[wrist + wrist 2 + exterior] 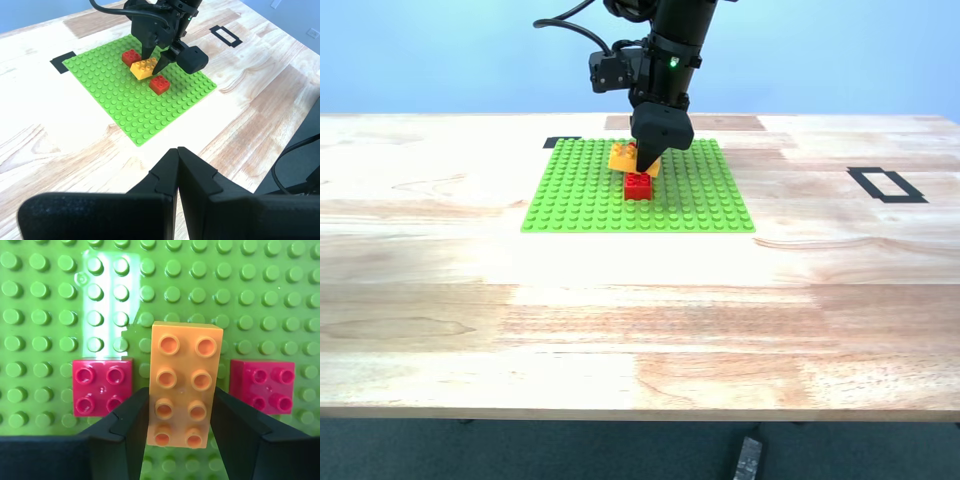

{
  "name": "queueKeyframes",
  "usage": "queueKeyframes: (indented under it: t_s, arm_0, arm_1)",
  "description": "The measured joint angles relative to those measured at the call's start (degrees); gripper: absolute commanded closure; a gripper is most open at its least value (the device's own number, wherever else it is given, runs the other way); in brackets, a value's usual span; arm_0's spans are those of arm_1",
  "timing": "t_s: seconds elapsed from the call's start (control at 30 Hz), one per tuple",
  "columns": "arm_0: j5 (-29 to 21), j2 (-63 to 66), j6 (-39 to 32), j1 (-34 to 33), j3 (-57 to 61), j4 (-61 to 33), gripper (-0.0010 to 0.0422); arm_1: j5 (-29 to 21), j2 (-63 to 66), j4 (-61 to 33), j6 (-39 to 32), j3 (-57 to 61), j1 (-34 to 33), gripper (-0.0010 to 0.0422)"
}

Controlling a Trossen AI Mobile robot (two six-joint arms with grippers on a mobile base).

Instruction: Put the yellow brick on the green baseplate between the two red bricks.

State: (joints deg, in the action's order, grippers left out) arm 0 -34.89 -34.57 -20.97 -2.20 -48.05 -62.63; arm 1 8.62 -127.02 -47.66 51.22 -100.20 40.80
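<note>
The green baseplate (580,195) (112,102) (260,290) lies flat on the wooden table. My second gripper (642,160) (152,62) (181,400) is shut on the yellow brick (621,157) (142,68) (182,370), holding it slightly tilted just over the plate. One red brick (131,56) (103,386) sits on one side of it and the other red brick (638,186) (159,84) (263,386) on the opposite side. The exterior view shows just one red brick; the arm hides the other. My first gripper (178,150) hangs shut and empty, well back from the plate.
A black tape rectangle (886,185) (224,36) marks the table toward the exterior view's right. A black tape patch (561,142) (62,62) lies at the plate's far corner. The table's front edge (640,412) runs across the exterior view.
</note>
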Motion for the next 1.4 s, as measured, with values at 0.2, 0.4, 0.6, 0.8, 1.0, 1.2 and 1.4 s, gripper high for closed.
queueKeyframes:
  t_s: [0.2,0.4,0.6,0.8,1.0,1.2,1.4]
  arm_0:
    - [0.0,0.0,0.0,0.0,-0.1,0.0,0.0412]
    - [0.0,0.0,0.0,-0.1,-0.1,0.0,0.0412]
    - [0.1,0.0,0.0,-0.3,-0.1,0.0,0.0412]
    - [0.4,0.0,0.0,-0.3,-0.1,0.0,0.0413]
    - [0.4,0.0,-0.3,-0.3,-0.1,0.0,0.0412]
    - [0.5,0.0,-0.4,-0.3,-0.1,0.0,0.0412]
    - [0.5,0.0,-0.5,-0.3,-0.1,0.4,0.0412]
  arm_1:
    - [0.4,0.3,0.3,0.0,1.5,0.0,0.0250]
    - [0.9,0.5,1.7,0.0,3.2,0.0,0.0250]
    - [1.0,0.5,1.4,-0.6,2.6,0.0,0.0241]
    - [2.1,0.5,1.2,-1.9,0.3,0.1,0.0204]
    - [1.3,0.5,1.1,-3.4,0.2,0.0,0.0182]
    - [0.7,4.0,1.0,-3.3,0.2,0.1,0.0184]
    - [0.0,5.1,1.3,-5.4,0.5,-0.6,0.0244]
